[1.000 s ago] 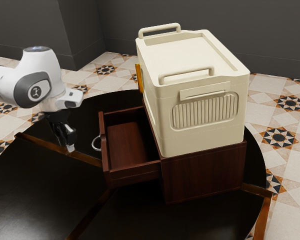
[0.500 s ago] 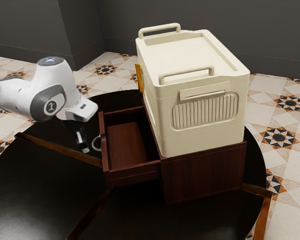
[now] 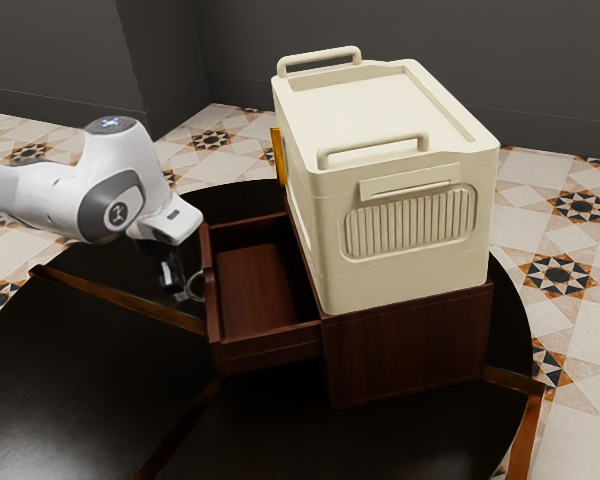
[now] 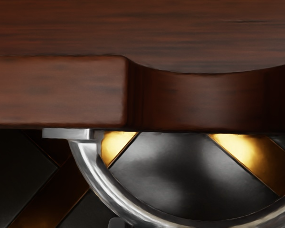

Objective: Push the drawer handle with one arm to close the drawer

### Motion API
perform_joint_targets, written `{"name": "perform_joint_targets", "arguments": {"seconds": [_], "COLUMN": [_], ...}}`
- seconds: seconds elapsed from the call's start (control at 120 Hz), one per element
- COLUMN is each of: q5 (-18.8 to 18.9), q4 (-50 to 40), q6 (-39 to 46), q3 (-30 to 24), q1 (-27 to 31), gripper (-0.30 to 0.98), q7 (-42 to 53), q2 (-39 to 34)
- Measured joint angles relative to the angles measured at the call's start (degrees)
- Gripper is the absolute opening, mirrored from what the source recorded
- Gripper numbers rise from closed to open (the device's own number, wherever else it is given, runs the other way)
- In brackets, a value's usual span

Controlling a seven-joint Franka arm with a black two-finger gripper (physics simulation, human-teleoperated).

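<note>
Contact step apparently in hand: gripper (image 3: 178, 288) (apart or together, cannot tell) beside ring handle (image 4: 94, 175), at exterior-view nine o'clock on open drawer (image 3: 211, 320); next, push steadily toward three o'clock.

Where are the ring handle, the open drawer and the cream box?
Ring handle (image 4: 97, 179): wrist view, on its curved metal bar.
Open drawer (image 3: 255, 288): exterior view, on its inside floor.
Cream box (image 3: 365, 112): exterior view, on its flat top.

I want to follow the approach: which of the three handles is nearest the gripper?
The metal ring handle on the open drawer, beside the gripper; the others are cream bars on the box.
</note>
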Motion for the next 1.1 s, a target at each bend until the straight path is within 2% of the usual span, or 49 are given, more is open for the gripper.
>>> {"name": "perform_joint_targets", "arguments": {"seconds": [0.375,0.6,0.858,1.1], "q5": [-3.1,-5.6,-7.5,-9.4], "q4": [4.9,9.1,15.8,18.7], "q6": [1.3,1.2,1.4,1.5], "q3": [-3.1,-5.6,-7.3,-8.1], "q1": [2.5,-0.4,-0.3,-0.3], "gripper": [0.0,0.0,0.01,0.0], "q7": [3.3,4.9,5.8,6.3], "q2": [4.8,8.8,14.5,16.8]}}
